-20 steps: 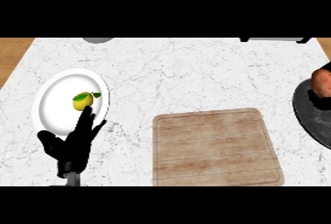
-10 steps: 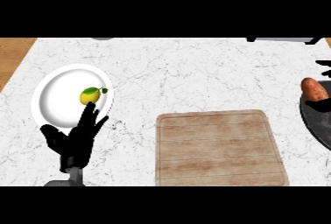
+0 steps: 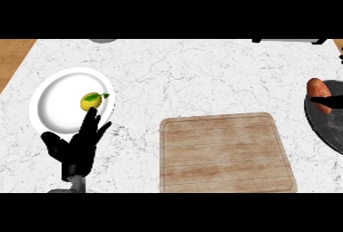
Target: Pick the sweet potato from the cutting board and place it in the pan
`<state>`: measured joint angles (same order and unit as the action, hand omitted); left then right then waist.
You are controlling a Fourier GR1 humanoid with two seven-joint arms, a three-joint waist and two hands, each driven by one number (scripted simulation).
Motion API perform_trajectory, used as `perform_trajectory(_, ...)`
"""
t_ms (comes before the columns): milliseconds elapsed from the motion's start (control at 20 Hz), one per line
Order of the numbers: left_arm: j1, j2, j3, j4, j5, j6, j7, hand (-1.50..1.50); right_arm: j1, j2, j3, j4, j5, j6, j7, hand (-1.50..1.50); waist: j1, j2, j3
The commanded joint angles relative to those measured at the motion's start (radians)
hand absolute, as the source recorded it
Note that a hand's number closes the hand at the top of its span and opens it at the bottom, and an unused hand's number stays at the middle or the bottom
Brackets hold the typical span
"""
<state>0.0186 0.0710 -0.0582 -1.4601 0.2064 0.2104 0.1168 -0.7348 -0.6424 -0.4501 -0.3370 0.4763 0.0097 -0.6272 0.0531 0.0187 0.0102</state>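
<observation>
Sweet potato edged onto pan rim — likely stiff, dense, best gripped mid-body; right hand grip can't tell — left hand splayed, resting.

The left hand is seen at about 8 o'clock, held open, with the fingers straight and pointed toward 12 o'clock and the thumb spread toward 10 o'clock. A short stretch of the grey left forearm is shown at 6 o'clock of it. Of the right hand, only a small black part is seen, at the 3 o'clock edge.
</observation>
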Motion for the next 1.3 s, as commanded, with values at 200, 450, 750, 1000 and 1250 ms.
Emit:
perform_trajectory(200, 0.04, -0.014, -0.001, 0.008, -0.002, 0.01, -0.004, 0.0, -0.019, -0.142, -0.148, 0.14, -0.171, 0.393, -0.037, -1.5, -0.016, -0.002, -0.005)
perform_trajectory(450, 0.069, 0.009, 0.009, 0.01, 0.009, -0.019, -0.006, 0.0, 0.088, -0.22, -0.174, 0.177, -0.206, 0.615, -0.144, -1.5, -0.023, -0.001, -0.003)
perform_trajectory(750, 0.073, 0.018, 0.031, 0.017, 0.014, -0.023, -0.025, 0.0, 0.172, -0.256, -0.155, 0.124, -0.222, 0.789, -0.21, -1.5, -0.044, -0.011, -0.005)
perform_trajectory(1000, 0.029, 0.037, 0.046, -0.006, 0.024, -0.005, 0.054, 0.0, 0.242, -0.291, -0.158, 0.097, -0.251, 0.816, -0.22, -1.5, -0.049, -0.01, -0.004)
perform_trajectory(1250, 0.08, 0.033, 0.027, -0.051, 0.032, -0.027, 0.058, 0.0, 0.279, -0.297, -0.157, 0.08, -0.281, 0.799, -0.186, -1.5, -0.039, -0.014, -0.005)
